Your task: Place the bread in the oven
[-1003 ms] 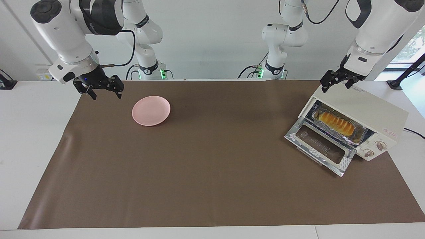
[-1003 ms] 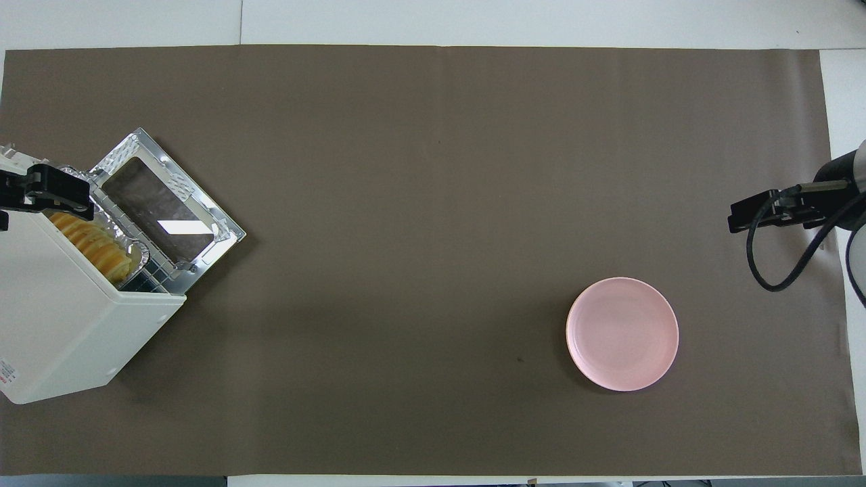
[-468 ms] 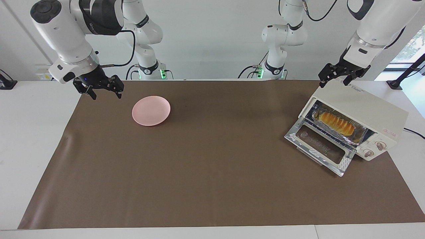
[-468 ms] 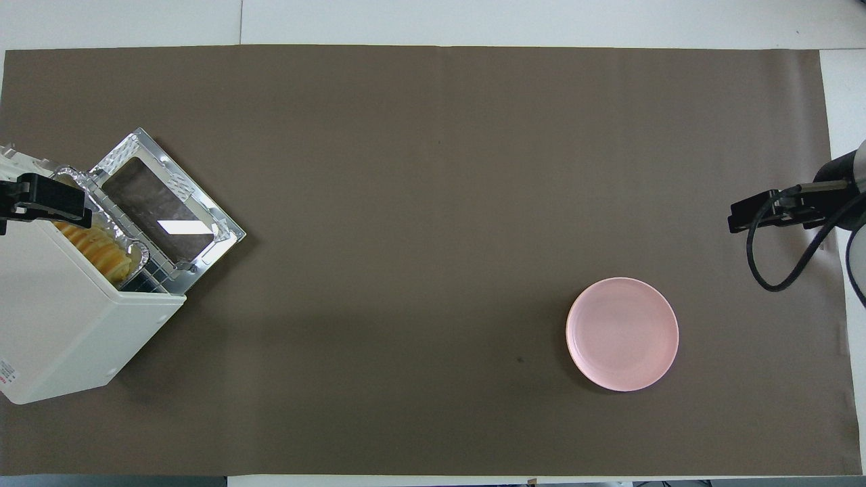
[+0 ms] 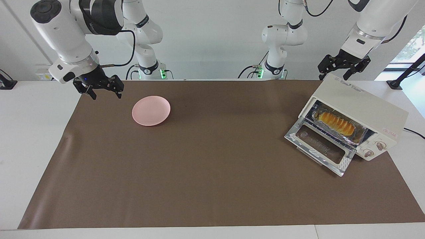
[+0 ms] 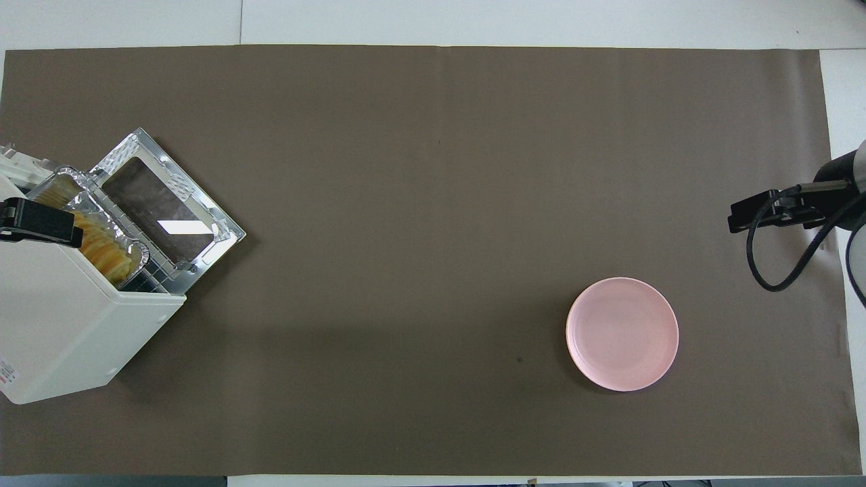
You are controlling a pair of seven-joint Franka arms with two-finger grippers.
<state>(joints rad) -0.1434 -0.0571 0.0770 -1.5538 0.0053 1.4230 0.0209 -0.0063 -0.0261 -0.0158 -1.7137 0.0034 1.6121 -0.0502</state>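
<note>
The bread [image 5: 335, 122] is a ridged yellow-orange loaf. It lies in a silver foil tray [image 5: 360, 135] on the rack inside the cream-white oven [image 5: 365, 104], at the left arm's end of the table. The oven's glass door [image 5: 320, 146] hangs open and flat. In the overhead view the bread [image 6: 101, 249] shows in the mouth of the oven [image 6: 61, 325]. My left gripper [image 5: 333, 74] is open and empty, up in the air over the oven's top edge; it also shows in the overhead view [image 6: 40, 226]. My right gripper [image 5: 106, 95] is open and empty and waits over the mat's edge beside the plate.
A round pink plate [image 5: 151, 110] sits empty on the brown mat [image 5: 206, 166] toward the right arm's end; it also shows in the overhead view [image 6: 622, 333]. The right gripper [image 6: 758, 215] and its cable hang over the mat's edge.
My left gripper has risen and drawn back from the oven's mouth toward the robots. The bread, the oven and the right arm have not moved.
</note>
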